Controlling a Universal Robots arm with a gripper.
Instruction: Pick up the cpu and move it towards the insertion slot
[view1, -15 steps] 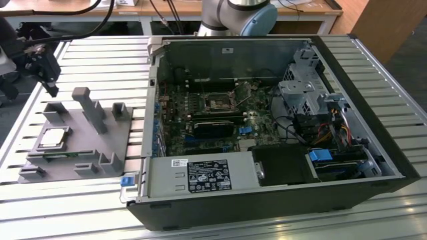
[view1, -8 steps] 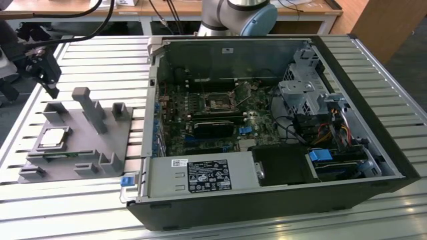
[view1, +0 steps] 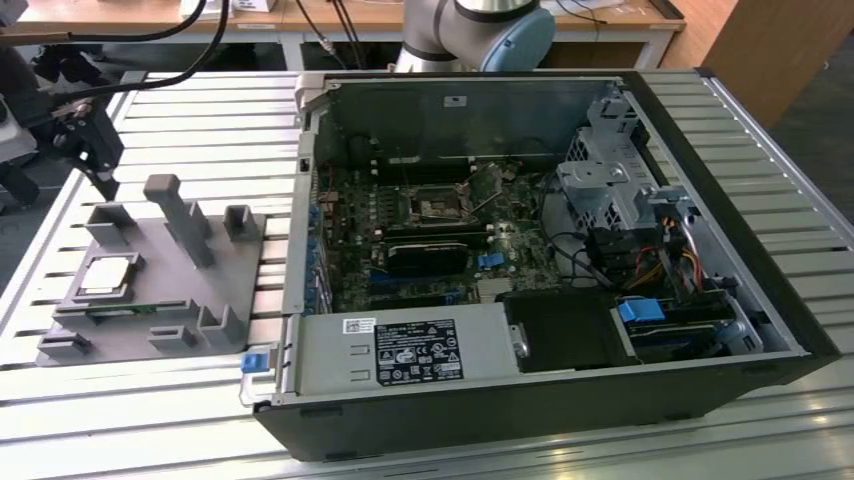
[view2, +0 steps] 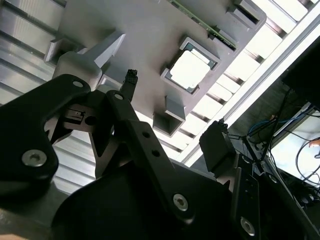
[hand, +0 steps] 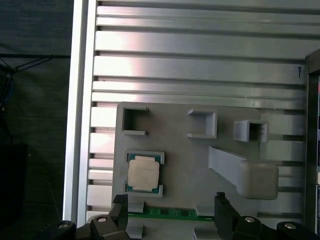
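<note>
The cpu (view1: 107, 277) is a flat square chip with a shiny silver top. It lies in a square recess of the grey holder tray (view1: 174, 300) at the exterior view's left. My gripper (view1: 91, 150) hangs above the far end of that tray, apart from it. In the first wrist view the cpu (hand: 144, 173) lies a little off to one side of the open gripper (hand: 170, 209), whose two fingers stand wide apart with nothing between them. The second wrist view shows the cpu (view2: 189, 70) beyond one fingertip (view2: 131, 76). The insertion slot (view1: 438, 205) sits on the board inside the computer case.
The open black computer case (view1: 747, 300) lies on the slatted aluminium table (view1: 214, 130), to the exterior view's right of the tray. The tray carries upright posts (view1: 180, 215) and a green strip (hand: 165, 212). A power supply (view1: 400, 352) fills the case's near corner.
</note>
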